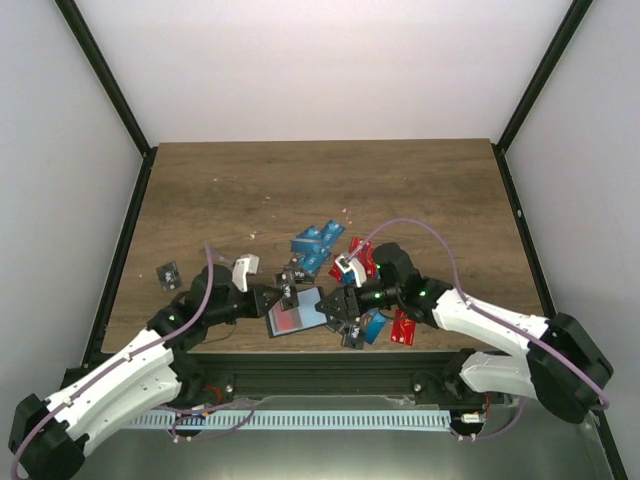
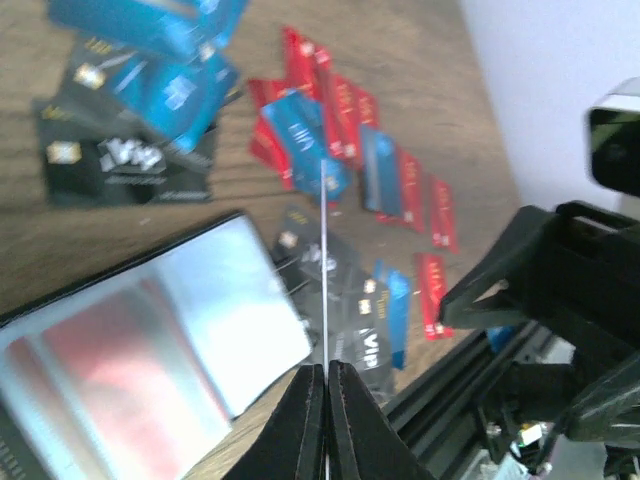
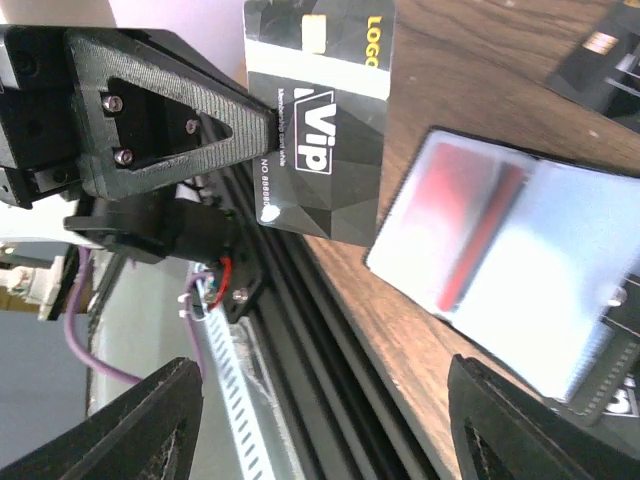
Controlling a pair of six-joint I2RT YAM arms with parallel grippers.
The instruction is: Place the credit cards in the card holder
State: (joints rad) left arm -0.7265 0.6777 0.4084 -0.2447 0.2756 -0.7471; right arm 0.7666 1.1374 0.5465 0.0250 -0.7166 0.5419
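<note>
Card holder (image 1: pixel 293 318) lies open and flat by the near edge of the desk (image 1: pixel 430 190), clear pockets facing up (one shows red). Its long axis runs across, between the two arms. Left gripper (image 2: pixel 326 372) is clamped on a black card (image 3: pixel 320 130) by one edge, and the card juts out past its fingertips, over the holder's left half. The holder therefore lies beneath it. Right gripper (image 3: pixel 335 425) hangs over the holder's other end, jaws apart, holding nothing. The left arm looks best placed to line the card up with a pocket. Farther off, blue cards (image 1: pixel 318 243) and red cards (image 1: pixel 360 258) lie scattered.
</note>
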